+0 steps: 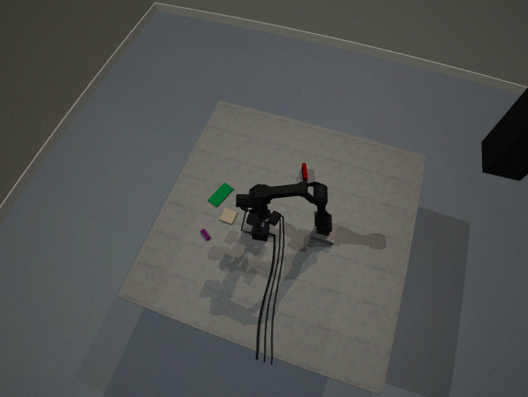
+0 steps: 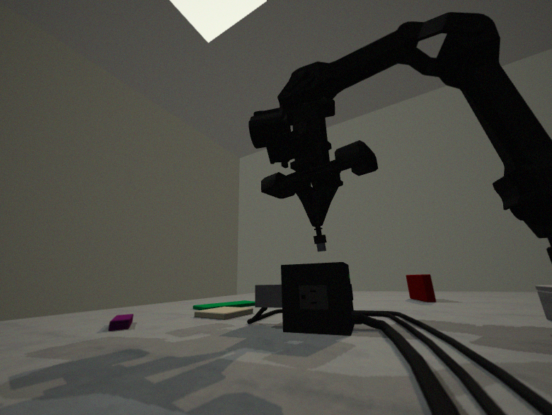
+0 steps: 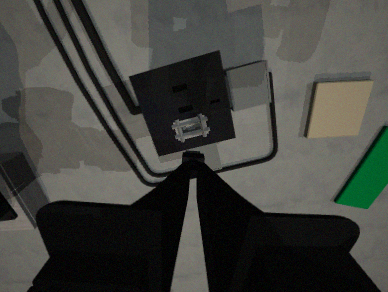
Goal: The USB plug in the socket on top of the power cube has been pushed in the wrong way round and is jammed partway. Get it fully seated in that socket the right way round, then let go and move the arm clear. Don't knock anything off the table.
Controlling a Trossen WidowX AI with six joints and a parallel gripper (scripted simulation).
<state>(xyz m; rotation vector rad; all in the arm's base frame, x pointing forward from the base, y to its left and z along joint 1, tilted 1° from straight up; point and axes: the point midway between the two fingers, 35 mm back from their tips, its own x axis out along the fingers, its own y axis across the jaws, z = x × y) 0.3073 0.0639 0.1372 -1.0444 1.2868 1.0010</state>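
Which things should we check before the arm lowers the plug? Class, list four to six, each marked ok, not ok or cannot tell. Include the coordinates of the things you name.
1. Gripper (image 2: 317,226) (image 3: 193,168) shut on the plug (image 2: 320,243): ok.
2. Plug out of the socket (image 3: 190,128), above the cube (image 2: 315,297) (image 3: 175,100): ok.
3. Plug turned the right way round: cannot tell.
4. Plug lined up exactly over the socket: cannot tell.
5. Red block (image 1: 304,171) (image 2: 420,287) on the table (image 1: 341,299) (image 2: 156,370): ok.

1 dark USB plug (image 2: 320,239) (image 3: 193,157), metal tip down, above black power cube (image 2: 315,297) (image 3: 175,95)
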